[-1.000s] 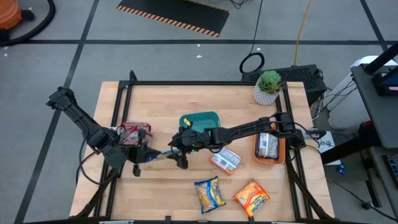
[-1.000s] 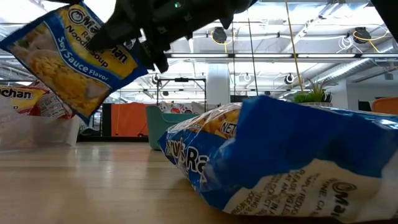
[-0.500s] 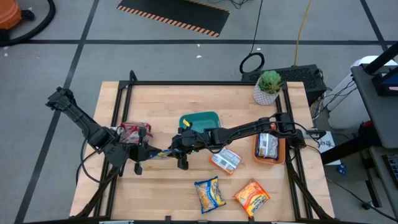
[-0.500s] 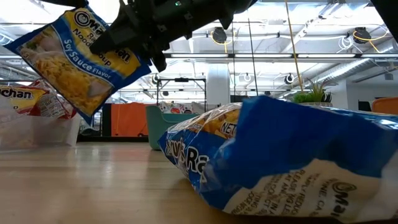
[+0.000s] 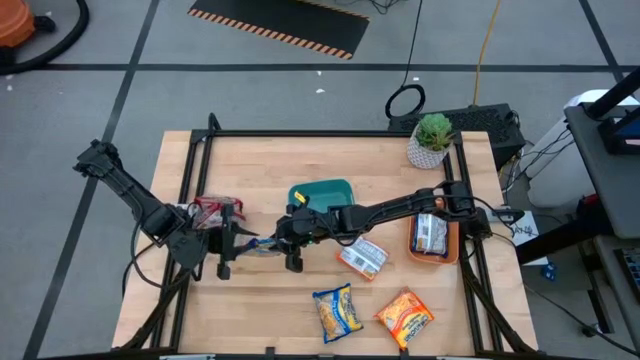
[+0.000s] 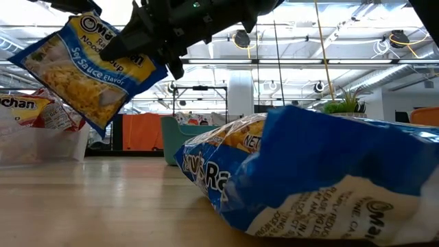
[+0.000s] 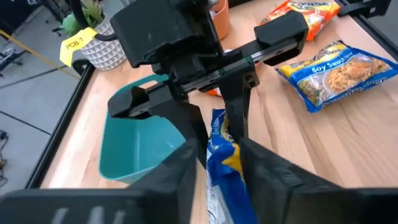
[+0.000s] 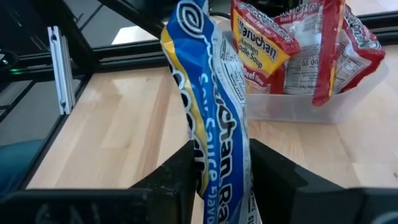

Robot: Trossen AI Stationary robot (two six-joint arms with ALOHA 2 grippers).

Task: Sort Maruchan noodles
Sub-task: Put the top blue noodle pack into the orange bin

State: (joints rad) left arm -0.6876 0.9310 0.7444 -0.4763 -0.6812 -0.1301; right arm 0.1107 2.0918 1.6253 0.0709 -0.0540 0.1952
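A blue-and-yellow Maruchan noodle packet [image 5: 258, 245] hangs in the air between my two grippers, left of the table's middle. My right gripper [image 5: 281, 243] reaches in from the right and is shut on it. My left gripper [image 5: 238, 244] faces it from the left with its fingers apart, and the packet's other end [image 7: 221, 158] stands between them. Red packets [image 5: 215, 210] stand in a clear box behind the left gripper. On the table lie a white packet [image 5: 362, 257], a blue one [image 5: 337, 311] and an orange one [image 5: 404, 317]. My right gripper pinches the blue packet's right-hand end [image 7: 219, 121] between its two fingers [image 7: 241, 106]. It comes nearly level from the table's right. The packet [image 8: 214, 93] stands on edge, lifted clear of the table and tilted. My left gripper has the packet's left end between its parted fingers [image 7: 180, 177]; whether they touch it, I cannot tell.
A teal bin [image 5: 322, 193] stands just behind the right gripper. An orange tray [image 5: 453, 245] with a silvery packet sits at the right edge, and a potted plant [image 5: 432, 140] at the far right corner. Bare wood lies along the near left.
The blue packet has turned a little in the air and shifted slightly toward the right gripper, staying clear of the table. Both arms have kept their places.
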